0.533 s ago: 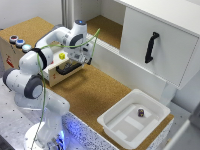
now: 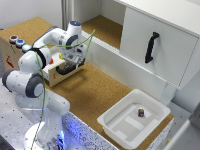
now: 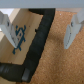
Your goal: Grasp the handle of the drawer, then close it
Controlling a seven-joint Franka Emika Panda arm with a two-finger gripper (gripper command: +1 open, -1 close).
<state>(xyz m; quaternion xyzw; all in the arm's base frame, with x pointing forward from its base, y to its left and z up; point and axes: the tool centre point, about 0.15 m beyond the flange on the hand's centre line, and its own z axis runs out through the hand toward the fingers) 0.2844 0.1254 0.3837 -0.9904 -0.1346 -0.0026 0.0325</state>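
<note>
The drawer [image 2: 54, 75] is a small pale wooden box pulled out from the light wooden box [image 2: 11, 55] at the exterior view's left. Its short black curved handle [image 2: 69, 69] faces the cork surface. My gripper [image 2: 75, 60] hangs right over the drawer's front. In the wrist view the handle [image 3: 36, 47] runs between my two pale fingers [image 3: 7, 27], which stand apart on either side of it without touching. The gripper [image 3: 40, 30] is open. The drawer front [image 3: 17, 37] shows blue-looking markings beside the handle.
A large white cabinet panel [image 2: 160, 45] with a longer black handle [image 2: 151, 47] stands at the back right. A white plastic tub [image 2: 131, 122] holding a small dark object [image 2: 141, 113] sits at the front right. A green cable [image 2: 86, 41] arcs over the arm.
</note>
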